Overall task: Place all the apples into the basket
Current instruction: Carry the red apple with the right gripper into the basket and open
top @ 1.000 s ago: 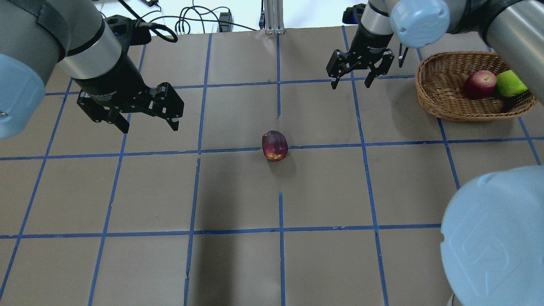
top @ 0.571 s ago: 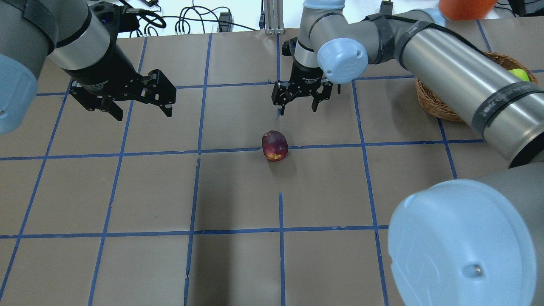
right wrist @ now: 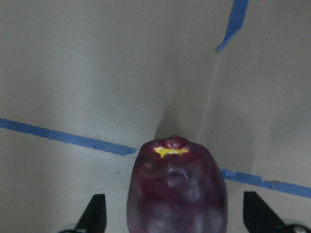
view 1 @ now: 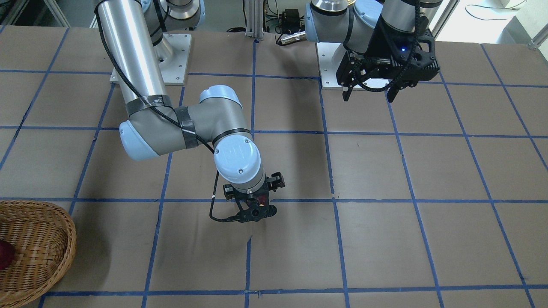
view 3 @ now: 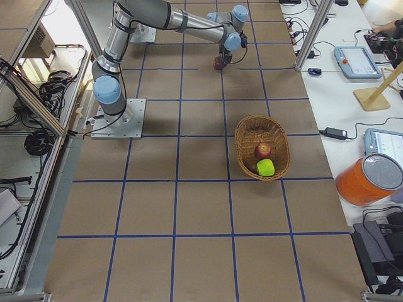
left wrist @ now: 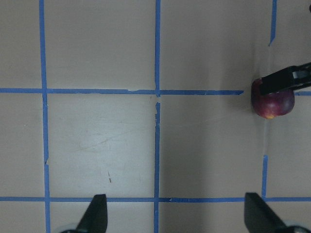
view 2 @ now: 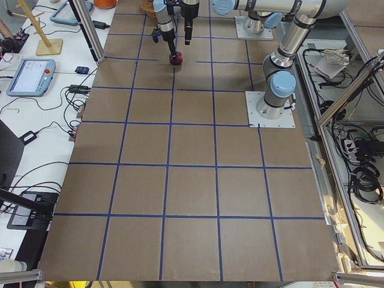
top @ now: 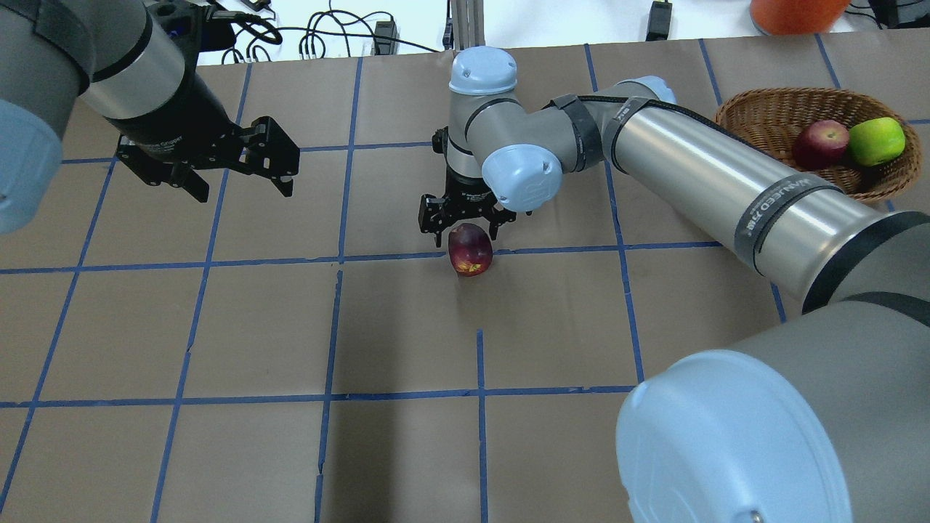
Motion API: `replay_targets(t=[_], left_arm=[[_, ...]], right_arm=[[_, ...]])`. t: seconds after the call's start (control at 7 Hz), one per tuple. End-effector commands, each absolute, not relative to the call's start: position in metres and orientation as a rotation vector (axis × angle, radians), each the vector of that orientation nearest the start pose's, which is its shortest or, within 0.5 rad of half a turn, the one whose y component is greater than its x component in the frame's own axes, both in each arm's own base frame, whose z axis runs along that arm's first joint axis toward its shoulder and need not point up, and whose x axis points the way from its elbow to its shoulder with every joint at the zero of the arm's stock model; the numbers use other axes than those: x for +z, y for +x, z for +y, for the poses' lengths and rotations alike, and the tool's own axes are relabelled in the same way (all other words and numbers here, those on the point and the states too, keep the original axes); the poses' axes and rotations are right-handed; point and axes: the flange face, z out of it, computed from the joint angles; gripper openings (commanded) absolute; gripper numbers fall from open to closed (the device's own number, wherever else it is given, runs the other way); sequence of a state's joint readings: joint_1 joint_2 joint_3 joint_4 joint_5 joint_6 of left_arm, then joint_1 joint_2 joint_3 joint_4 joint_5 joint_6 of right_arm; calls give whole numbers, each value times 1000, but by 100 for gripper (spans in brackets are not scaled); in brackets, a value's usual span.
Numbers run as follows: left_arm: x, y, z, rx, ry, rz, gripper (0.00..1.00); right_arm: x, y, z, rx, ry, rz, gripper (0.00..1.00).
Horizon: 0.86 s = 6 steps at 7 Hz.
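Observation:
The dark maroon apple [top: 470, 249] lies on the brown paper near the table's middle, on a blue tape line. My right gripper [top: 466, 231] is open, low over it, one finger on each side; the right wrist view shows the apple [right wrist: 176, 189] between the fingers [right wrist: 95, 216], with gaps. The wicker basket [top: 759, 138] at the far right holds the red apple [top: 819, 144] and the yellow-green apple [top: 876, 141]. My left gripper [top: 243, 187] is open and empty, raised over the far left. Its wrist view shows the maroon apple [left wrist: 273, 99] far right.
An orange container [top: 795, 11] stands beyond the basket. Cables [top: 327, 36] and a metal post [top: 465, 29] line the far edge. The right arm's long forearm [top: 726, 189] stretches between the basket and the maroon apple. Blue tape grids the paper.
My right arm has swung left from beside the basket and come down over the maroon apple, still open. My left gripper has drifted slightly back and left. The apple has not moved.

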State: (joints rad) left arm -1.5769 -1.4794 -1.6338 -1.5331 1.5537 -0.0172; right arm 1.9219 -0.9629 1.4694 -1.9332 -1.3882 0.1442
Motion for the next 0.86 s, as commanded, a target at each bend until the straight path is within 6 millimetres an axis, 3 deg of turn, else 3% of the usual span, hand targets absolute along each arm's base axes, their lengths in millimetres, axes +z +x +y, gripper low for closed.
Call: replay_targets(t=[0.0,0.14,0.29,0.43,0.57,0.71], left_arm=[[505,-138,-457,-106,-11,3156,100],[505,-137,-457,-106,-11,3154,100],[505,-137,-457,-106,-11,3154,100],[505,-137,-457,-106,-11,3154,100],[505,-137,-457,-106,-11,3153,100],[505,-136,-457,-104,-16,3154,100]], right_arm=[[192,373,-565,323,-289,2986,100],[193,373,-567,293,-296,2992,100],[198,373,-573,206,-295,2994,57],[204,372,-574,180,-298,3000,1],[217,362,-585,140,-275,3035,0],[252,337,-600,59,-195,3034,0]])
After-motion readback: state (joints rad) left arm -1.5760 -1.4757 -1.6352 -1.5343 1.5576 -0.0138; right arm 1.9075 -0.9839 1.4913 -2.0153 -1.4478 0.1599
